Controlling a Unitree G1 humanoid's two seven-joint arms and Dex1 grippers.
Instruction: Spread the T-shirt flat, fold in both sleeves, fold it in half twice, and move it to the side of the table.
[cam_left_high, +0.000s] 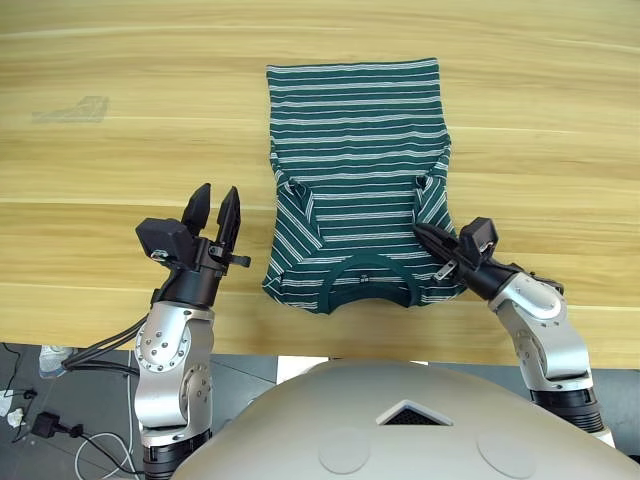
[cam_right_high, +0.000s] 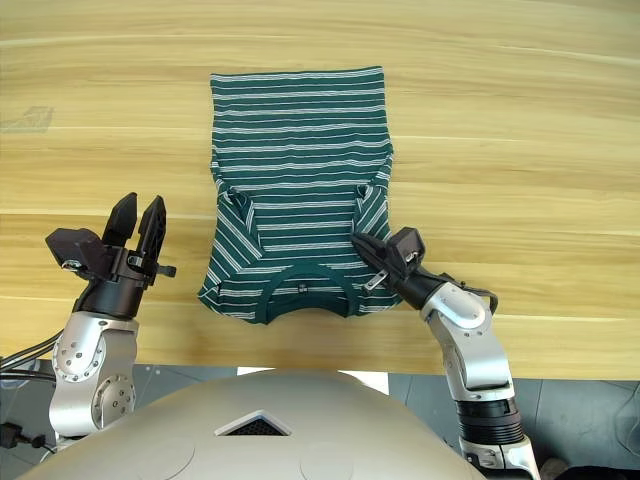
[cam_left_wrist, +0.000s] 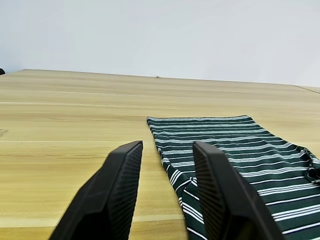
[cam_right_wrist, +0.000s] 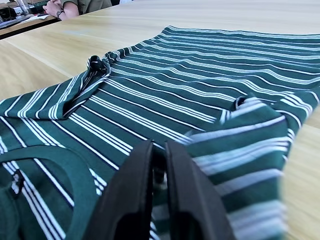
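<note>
Pinching right gripper (cam_left_high: 418, 231): its fingers were nearly closed on the T-shirt (cam_left_high: 355, 140), at the folded right sleeve.
T-shirt: lay flat on the wooden table (cam_left_high: 120, 180), sleeves folded in, collar nearest the robot.
Left gripper (cam_left_high: 219, 195): stood open, empty, beside the shirt.

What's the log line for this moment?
T-shirt: flat, sleeves folded in | left gripper: open, beside shirt | right gripper: shut, tips on sleeve
</note>
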